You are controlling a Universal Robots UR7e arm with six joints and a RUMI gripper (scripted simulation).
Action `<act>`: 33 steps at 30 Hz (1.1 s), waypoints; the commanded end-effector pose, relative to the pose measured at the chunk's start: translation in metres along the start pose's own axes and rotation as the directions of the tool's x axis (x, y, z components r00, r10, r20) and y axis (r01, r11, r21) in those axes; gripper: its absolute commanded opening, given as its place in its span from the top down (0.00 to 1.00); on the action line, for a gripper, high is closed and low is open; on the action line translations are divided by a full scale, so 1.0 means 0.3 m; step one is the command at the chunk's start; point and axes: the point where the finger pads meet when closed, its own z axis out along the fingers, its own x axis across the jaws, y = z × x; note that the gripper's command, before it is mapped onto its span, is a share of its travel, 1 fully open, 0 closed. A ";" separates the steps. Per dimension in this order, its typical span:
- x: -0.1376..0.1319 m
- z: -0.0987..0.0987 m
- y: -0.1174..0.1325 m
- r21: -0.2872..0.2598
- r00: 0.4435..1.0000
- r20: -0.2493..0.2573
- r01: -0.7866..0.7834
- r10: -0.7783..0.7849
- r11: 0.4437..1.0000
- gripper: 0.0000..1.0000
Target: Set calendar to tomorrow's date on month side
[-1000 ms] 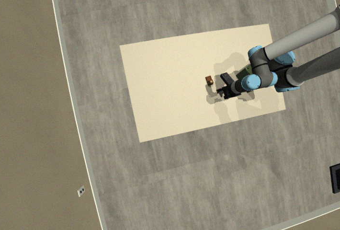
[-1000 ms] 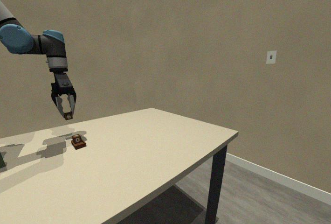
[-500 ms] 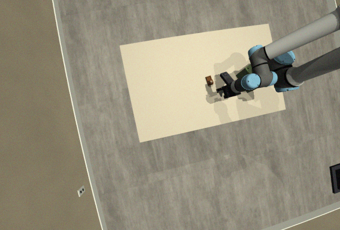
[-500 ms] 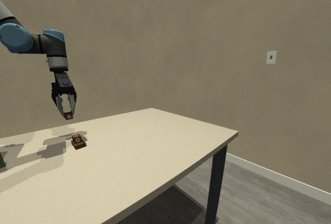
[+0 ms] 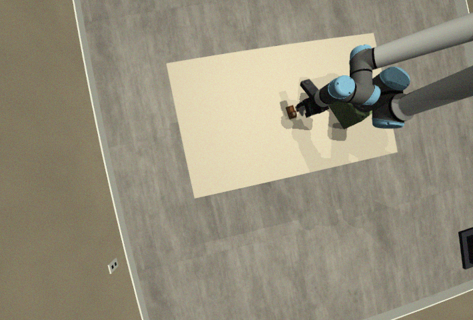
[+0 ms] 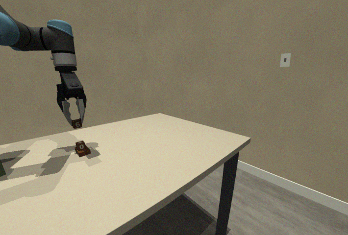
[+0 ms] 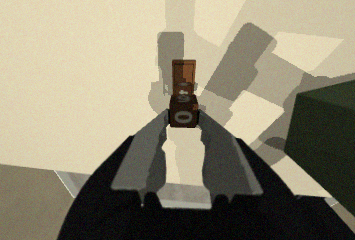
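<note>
A small brown tray [image 5: 290, 112] stands on the pale rectangular worktop [image 5: 229, 128], with the dark gripper [image 5: 298, 109] just beside it in this view; the grey-and-blue arm [image 5: 360, 81] reaches in from the right over a green block [image 5: 346, 116], and shadows spread around them

Taking the calendar tray [image 5: 289, 109] [image 6: 83, 153] [image 7: 184, 69] as the landmark, the exterior view shows a pale 0 on the dark brown face of the cube seated in it [image 6: 81, 145], and a pale 6, as seen from there, on the raised cube [image 6: 77, 123] [image 7: 183, 112] above it. The wrist view shows a 0 lying sideways on another face of the raised cube, with further pale marks toward the tray too obscured to read surely.
</note>
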 end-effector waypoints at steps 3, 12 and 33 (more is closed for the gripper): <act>0.005 -0.006 -0.070 -0.006 1.000 0.003 0.003 -0.003 1.000 0.90; 0.005 -0.006 -0.072 -0.006 1.000 0.003 0.003 -0.003 1.000 0.90; 0.004 0.089 -0.071 -0.006 1.000 0.003 0.003 -0.003 1.000 0.90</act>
